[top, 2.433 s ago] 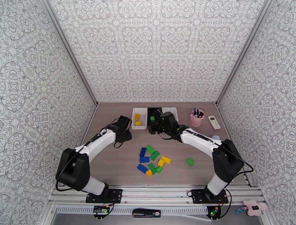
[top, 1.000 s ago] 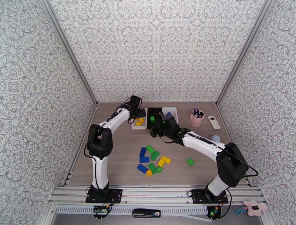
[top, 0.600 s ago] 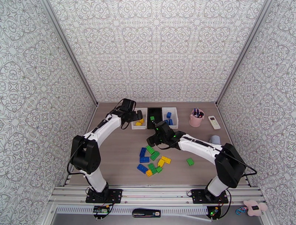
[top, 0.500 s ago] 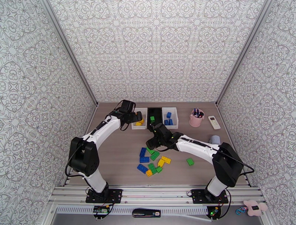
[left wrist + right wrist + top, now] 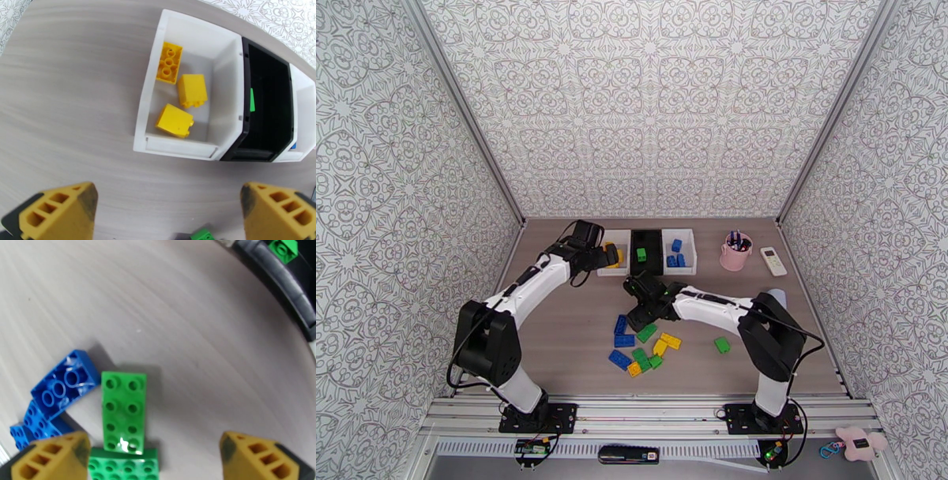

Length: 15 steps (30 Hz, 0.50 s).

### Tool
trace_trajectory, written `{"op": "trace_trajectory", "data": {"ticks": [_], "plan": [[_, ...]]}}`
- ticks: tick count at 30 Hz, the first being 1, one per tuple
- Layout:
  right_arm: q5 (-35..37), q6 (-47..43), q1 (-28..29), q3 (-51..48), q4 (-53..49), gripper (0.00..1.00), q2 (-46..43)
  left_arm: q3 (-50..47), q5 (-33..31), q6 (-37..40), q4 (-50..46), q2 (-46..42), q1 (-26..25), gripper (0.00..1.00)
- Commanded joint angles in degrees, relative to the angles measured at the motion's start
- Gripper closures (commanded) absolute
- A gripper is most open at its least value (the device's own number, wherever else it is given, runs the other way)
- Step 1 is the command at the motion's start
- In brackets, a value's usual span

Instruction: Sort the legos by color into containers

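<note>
Now, the counter (image 5: pixel 553 331) carries three bins in a row at its far side, pressed side to side: a left white bin (image 5: pixel 144 98), a black bin (image 5: pixel 652 237) in the middle and a right white bin (image 5: pixel 694 253). My left claw (image 5: pixel 166 201) hovers over bare counter just in front of the left white bin, its fingers spread wide apart. My right claw (image 5: pixel 154 453) hangs low over the far edge of the loose heap of legos (image 5: pixel 644 343) at mid-counter, its fingers apart too. A long green lego (image 5: pixel 123 411) lies flat below it, with an upturned blue lego (image 5: pixel 65 384) just beside. Three yellow legos (image 5: pixel 191 90) lie in the left white bin, one green lego (image 5: pixel 641 254) in the black bin, and blue legos (image 5: pixel 676 245) in the right white bin. A lone green lego (image 5: pixel 722 344) sits apart, right of the heap.
</note>
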Motion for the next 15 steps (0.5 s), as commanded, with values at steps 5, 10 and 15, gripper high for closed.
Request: {"op": "trace_trajectory", "data": {"ticks": [5, 10, 15], "plan": [[-2.43, -2.28, 0.67, 6.38, -3.8, 0.13, 5.86, -0.37, 0.35, -0.27, 0.35, -1.27, -0.33, 0.0], [-2.73, -2.92, 0.7, 7.23, -3.99, 0.21, 7.68, -0.71, 0.07, -0.11, 0.25, -1.75, -0.25, 0.0], [-2.47, -2.34, 0.7, 7.41, -4.54, 0.31, 8.94, -1.72, -0.11, 0.32, 1.06, -2.44, -0.25, 0.0]]}}
